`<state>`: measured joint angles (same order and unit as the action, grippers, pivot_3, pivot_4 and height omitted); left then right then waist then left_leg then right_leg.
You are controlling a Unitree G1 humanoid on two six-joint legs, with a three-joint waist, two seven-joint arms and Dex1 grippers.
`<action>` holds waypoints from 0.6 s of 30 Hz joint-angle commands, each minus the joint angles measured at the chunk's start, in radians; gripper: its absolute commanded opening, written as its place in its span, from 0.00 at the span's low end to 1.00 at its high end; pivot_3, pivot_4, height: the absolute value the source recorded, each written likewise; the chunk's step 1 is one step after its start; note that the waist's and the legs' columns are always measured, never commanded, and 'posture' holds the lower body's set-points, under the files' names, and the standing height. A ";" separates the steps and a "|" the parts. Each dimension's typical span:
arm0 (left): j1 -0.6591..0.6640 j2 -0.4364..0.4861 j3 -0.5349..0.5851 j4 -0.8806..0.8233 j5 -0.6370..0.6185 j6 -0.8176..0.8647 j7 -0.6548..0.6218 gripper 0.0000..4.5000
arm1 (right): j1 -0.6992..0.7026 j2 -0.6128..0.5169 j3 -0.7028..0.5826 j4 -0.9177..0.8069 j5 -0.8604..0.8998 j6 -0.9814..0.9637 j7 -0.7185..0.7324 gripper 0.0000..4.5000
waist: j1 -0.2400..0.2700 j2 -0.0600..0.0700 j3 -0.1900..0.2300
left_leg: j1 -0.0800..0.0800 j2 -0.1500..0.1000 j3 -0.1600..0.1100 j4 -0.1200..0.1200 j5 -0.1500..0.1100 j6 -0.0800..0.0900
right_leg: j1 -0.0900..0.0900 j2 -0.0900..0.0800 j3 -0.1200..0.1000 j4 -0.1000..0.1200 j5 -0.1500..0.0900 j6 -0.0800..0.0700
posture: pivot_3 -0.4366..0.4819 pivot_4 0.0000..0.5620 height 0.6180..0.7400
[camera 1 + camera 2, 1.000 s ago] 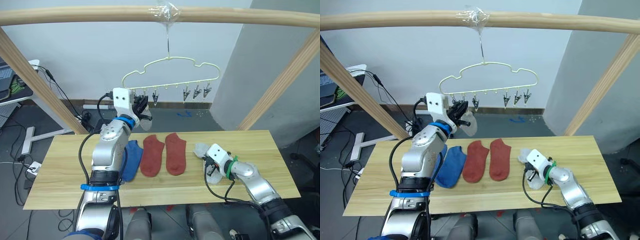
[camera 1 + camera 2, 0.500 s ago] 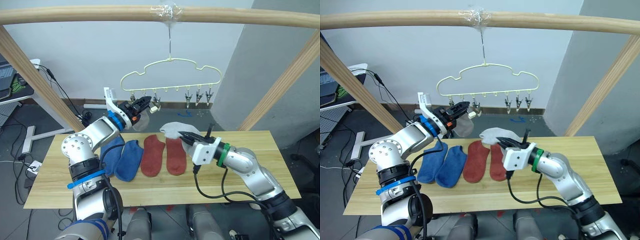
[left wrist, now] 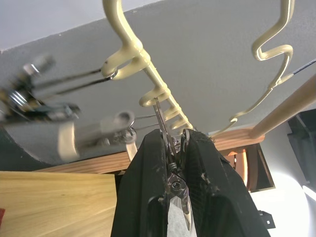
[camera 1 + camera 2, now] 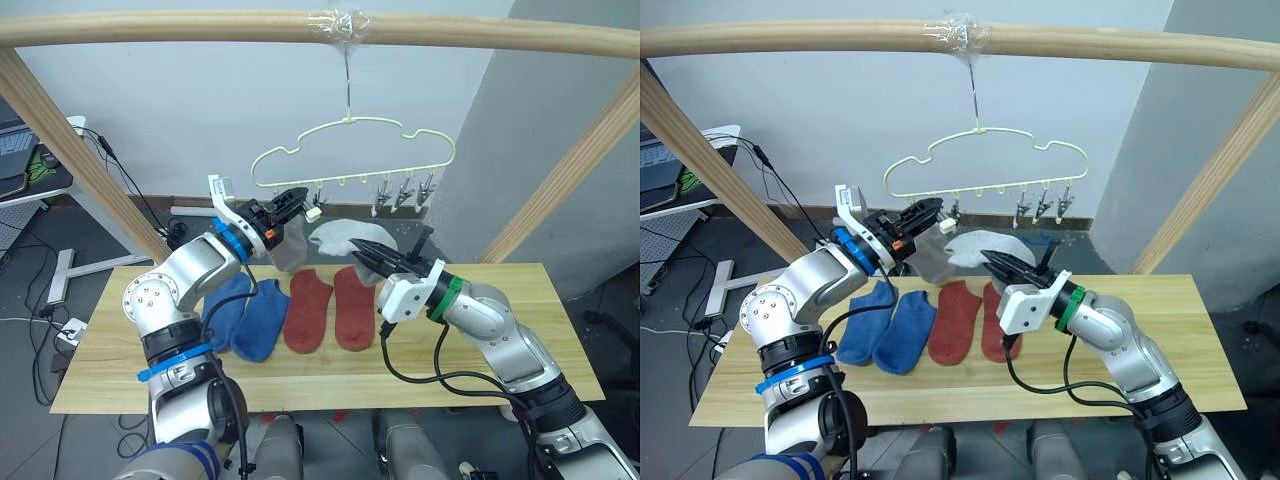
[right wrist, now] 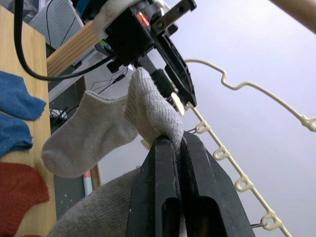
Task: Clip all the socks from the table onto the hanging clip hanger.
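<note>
The left end effector (image 4: 296, 196) is up at the thin pale yellow-green wire clip hanger (image 4: 352, 150), its two black fingers (image 3: 148, 182) squeezed onto a small metal clip (image 3: 174, 175) in the hanger's row. A light grey ankle sock (image 4: 291, 245) hangs right below that clip. Over to the right end effector (image 4: 368, 247): fingers (image 5: 159, 187) pinched tight on a second light grey ankle sock (image 4: 348, 234), held in the air just below the hanger, beside the first grey one.

The hanger itself dangles by its hook from a thick wooden pole (image 4: 200, 28), its hook wrapped in clear tape (image 4: 341, 22). More clips (image 4: 405, 195) hang free at the hanger's far right end.

Below the hanger, on the wide light yellowish wooden plank worktop (image 4: 520, 330), four socks lie flat: two blue ankle socks (image 4: 258, 318) under the left arm, and two red ankle socks (image 4: 306, 308) (image 4: 354, 306) side by side, almost directly beneath the hanger. The right-hand red sock sits partly behind the right end effector's white housing (image 4: 402, 298).

Further back behind the hanger, a white wall (image 4: 180, 110), and black cables (image 4: 120, 180) trailing down to the floor.
</note>
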<state>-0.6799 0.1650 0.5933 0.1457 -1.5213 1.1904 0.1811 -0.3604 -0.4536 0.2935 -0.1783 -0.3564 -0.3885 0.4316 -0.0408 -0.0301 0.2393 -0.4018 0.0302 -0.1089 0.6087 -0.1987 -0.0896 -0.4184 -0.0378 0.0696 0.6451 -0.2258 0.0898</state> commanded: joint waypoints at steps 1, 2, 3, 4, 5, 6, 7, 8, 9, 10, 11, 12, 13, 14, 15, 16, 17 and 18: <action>-0.001 0.032 -0.020 -0.005 -0.054 -0.026 0.006 0.05 | 0.005 0.004 -0.036 -0.061 0.047 -0.043 -0.013 0.01 | 0.000 0.000 0.000 | 0.000 0.000 0.000 0.000 0.000 0.000 | 0.000 0.000 0.000 0.000 0.000 0.000 | 0.47 0.37 1.00; 0.000 0.034 -0.024 -0.004 -0.061 -0.033 0.011 0.05 | 0.008 0.004 -0.037 -0.064 0.051 -0.046 -0.012 0.01 | 0.000 0.000 0.000 | 0.000 0.000 0.000 0.000 0.000 0.000 | 0.000 0.000 0.000 0.000 0.000 0.000 | 0.47 0.38 1.00; 0.003 0.037 -0.032 -0.006 -0.067 -0.035 0.010 0.05 | 0.010 0.006 -0.038 -0.064 0.057 -0.045 -0.012 0.01 | 0.000 0.000 0.000 | 0.000 0.000 0.000 0.000 0.000 0.000 | 0.000 0.000 0.000 0.000 0.000 0.000 | 0.47 0.38 1.00; 0.006 0.041 -0.039 -0.008 -0.072 -0.038 0.010 0.05 | 0.011 0.008 -0.039 -0.064 0.061 -0.044 -0.011 0.01 | 0.001 0.000 0.000 | 0.000 0.000 0.000 0.000 0.000 0.000 | 0.000 0.000 0.000 0.000 0.000 0.000 | 0.47 0.38 1.00; 0.009 0.044 -0.046 -0.009 -0.078 -0.040 0.009 0.05 | 0.010 0.011 -0.040 -0.065 0.065 -0.045 -0.011 0.01 | 0.001 0.000 0.000 | 0.000 0.000 0.000 0.000 0.000 0.000 | 0.000 0.000 0.000 0.000 0.000 0.000 | 0.47 0.38 1.00; 0.011 0.047 -0.051 -0.009 -0.083 -0.044 0.010 0.05 | 0.009 0.014 -0.041 -0.066 0.068 -0.046 -0.010 0.01 | 0.002 0.000 0.000 | 0.000 0.000 0.000 0.000 0.000 0.000 | 0.000 0.000 0.000 0.000 0.000 0.000 | 0.47 0.38 1.00; 0.014 0.050 -0.056 -0.007 -0.091 -0.050 0.012 0.05 | 0.007 0.017 -0.043 -0.070 0.070 -0.047 -0.011 0.01 | 0.002 0.000 0.000 | 0.000 0.000 0.000 0.000 0.000 0.000 | 0.000 0.000 0.000 0.000 0.000 0.000 | 0.47 0.38 1.00; 0.018 0.053 -0.060 -0.007 -0.098 -0.056 0.015 0.05 | 0.005 0.020 -0.044 -0.074 0.071 -0.046 -0.011 0.01 | 0.002 0.000 0.000 | 0.000 0.000 0.000 0.000 0.000 0.000 | 0.000 0.000 0.000 0.000 0.000 0.000 | 0.47 0.38 1.00; 0.020 0.057 -0.065 -0.007 -0.102 -0.059 0.014 0.05 | 0.005 0.022 -0.045 -0.077 0.072 -0.044 -0.010 0.01 | 0.002 0.000 0.000 | 0.000 0.000 0.000 0.000 0.000 0.000 | 0.000 0.000 0.000 0.000 0.000 0.000 | 0.47 0.38 1.00; 0.022 0.061 -0.069 -0.007 -0.106 -0.062 0.014 0.05 | 0.005 0.024 -0.046 -0.079 0.072 -0.043 -0.008 0.01 | 0.002 0.000 0.000 | 0.000 0.000 0.000 0.000 0.000 0.000 | 0.000 0.000 0.000 0.000 0.000 0.000 | 0.47 0.38 1.00; 0.020 0.062 -0.070 -0.003 -0.112 -0.071 0.015 0.05 | 0.005 0.025 -0.045 -0.076 0.070 -0.042 -0.007 0.01 | 0.002 0.000 0.000 | 0.000 0.000 0.000 0.000 0.000 0.000 | 0.000 0.000 0.000 0.000 0.000 0.000 | 0.47 0.38 1.00; 0.018 0.064 -0.073 0.000 -0.117 -0.077 0.014 0.05 | 0.003 0.028 -0.044 -0.071 0.069 -0.041 -0.008 0.01 | 0.002 0.000 0.000 | 0.000 0.000 0.000 0.000 0.000 0.000 | 0.000 0.000 0.000 0.000 0.000 0.000 | 0.47 0.38 1.00; 0.016 0.066 -0.077 0.001 -0.122 -0.082 0.014 0.05 | 0.002 0.030 -0.043 -0.068 0.067 -0.040 -0.008 0.01 | 0.002 0.000 0.000 | 0.000 0.000 0.000 0.000 0.000 0.000 | 0.000 0.000 0.000 0.000 0.000 0.000 | 0.47 0.38 1.00; 0.017 0.070 -0.084 0.001 -0.122 -0.083 0.009 0.05 | 0.000 0.033 -0.042 -0.063 0.065 -0.040 -0.010 0.01 | 0.002 0.000 0.000 | 0.000 0.000 0.000 0.000 0.000 0.000 | 0.000 0.000 0.000 0.000 0.000 -0.001 | 0.47 0.38 1.00; 0.020 0.072 -0.093 -0.002 -0.120 -0.082 0.005 0.05 | -0.002 0.038 -0.041 -0.060 0.064 -0.039 -0.011 0.01 | 0.002 0.000 0.000 | 0.000 0.000 0.000 0.000 0.000 0.000 | 0.000 0.000 0.000 0.000 0.000 -0.001 | 0.47 0.38 1.00; 0.023 0.075 -0.101 -0.003 -0.120 -0.083 0.003 0.05 | -0.003 0.040 -0.041 -0.058 0.064 -0.038 -0.012 0.01 | 0.002 0.000 0.000 | 0.000 0.000 0.000 0.000 0.000 0.000 | 0.000 0.000 0.000 0.000 0.000 -0.001 | 0.47 0.38 1.00; 0.028 0.076 -0.107 -0.008 -0.126 -0.085 0.004 0.05 | -0.003 0.042 -0.040 -0.057 0.063 -0.037 -0.012 0.01 | 0.002 0.000 0.000 | 0.000 0.000 0.000 0.000 0.000 0.000 | 0.000 0.000 0.000 0.000 0.000 -0.001 | 0.47 0.38 1.00; 0.032 0.076 -0.111 -0.011 -0.131 -0.088 0.006 0.05 | -0.002 0.044 -0.040 -0.057 0.062 -0.037 -0.011 0.01 | 0.002 0.000 0.000 | 0.000 0.000 0.000 0.000 0.000 0.000 | 0.000 0.000 0.000 0.000 0.000 -0.001 | 0.47 0.38 1.00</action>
<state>-0.6521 0.2350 0.4920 0.1640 -1.6169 1.1051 0.2025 -0.3481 -0.4133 0.2671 -0.2080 -0.2999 -0.4158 0.4320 -0.0383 -0.0301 0.2393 -0.4018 0.0302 -0.1088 0.6087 -0.1987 -0.0896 -0.4183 -0.0378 0.0695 0.6450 -0.2262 0.0888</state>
